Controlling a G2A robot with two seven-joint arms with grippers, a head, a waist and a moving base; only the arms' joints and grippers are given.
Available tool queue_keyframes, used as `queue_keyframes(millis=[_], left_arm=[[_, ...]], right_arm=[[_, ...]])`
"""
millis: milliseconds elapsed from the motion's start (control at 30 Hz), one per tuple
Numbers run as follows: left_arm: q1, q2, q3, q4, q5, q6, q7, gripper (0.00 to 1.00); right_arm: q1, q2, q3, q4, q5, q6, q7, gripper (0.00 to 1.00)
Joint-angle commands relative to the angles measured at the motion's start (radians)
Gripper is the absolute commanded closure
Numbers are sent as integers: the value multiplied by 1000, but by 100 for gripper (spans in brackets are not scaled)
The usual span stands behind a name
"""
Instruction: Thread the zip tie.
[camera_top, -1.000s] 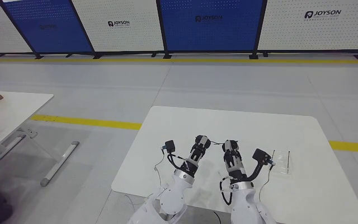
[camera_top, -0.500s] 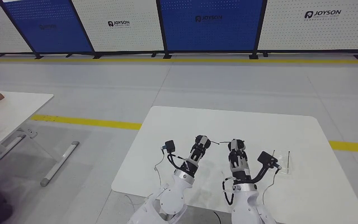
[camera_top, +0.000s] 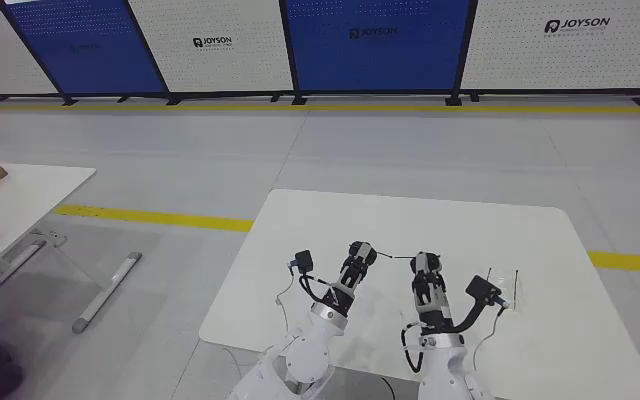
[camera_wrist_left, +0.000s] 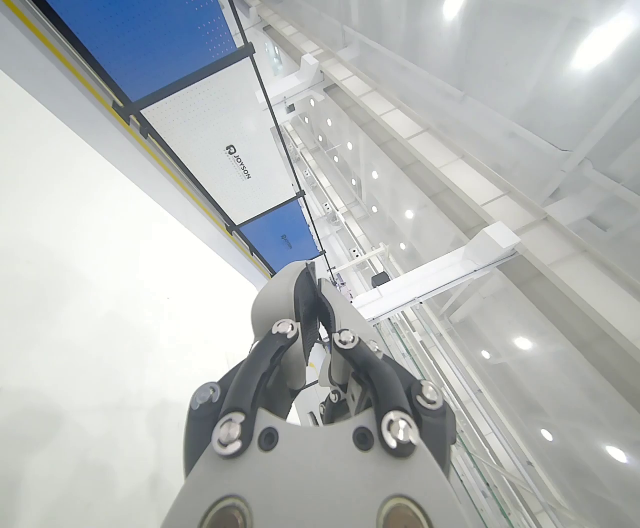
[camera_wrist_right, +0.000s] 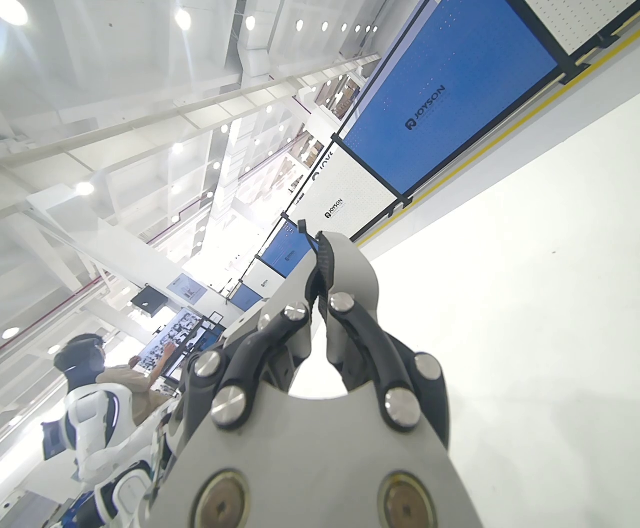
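Signage: the blue and white perforated partition panels across the back of the room each carry a small logo with a line of lettering; no other labels are legible. Surface and room: a white, rounded-corner table stands on a smooth grey floor marked with a yellow taped line. A second white table stands well apart at the side. Both arms are over the near half of the table. The left gripper is clenched on one thin black plastic zip tie and the right gripper on another, with their tips close together in the gap between them. In the right wrist view a short black tip of a zip tie projects past the closed pads. A small clear plastic tray lies just beside the right arm.
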Motion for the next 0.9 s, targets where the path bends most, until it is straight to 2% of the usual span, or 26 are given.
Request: queue_keyframes(millis=[0, 600, 867], left_arm=[[0, 0, 0, 0, 0, 0, 0, 100], [0, 0, 0, 0, 0, 0, 0, 100], [0, 0, 0, 0, 0, 0, 0, 100]], right_arm=[[2, -1, -1, 2, -1, 1, 5, 100], [23, -7, -14, 25, -7, 16, 37, 100], [37, -13, -20, 46, 30, -8, 28, 100]])
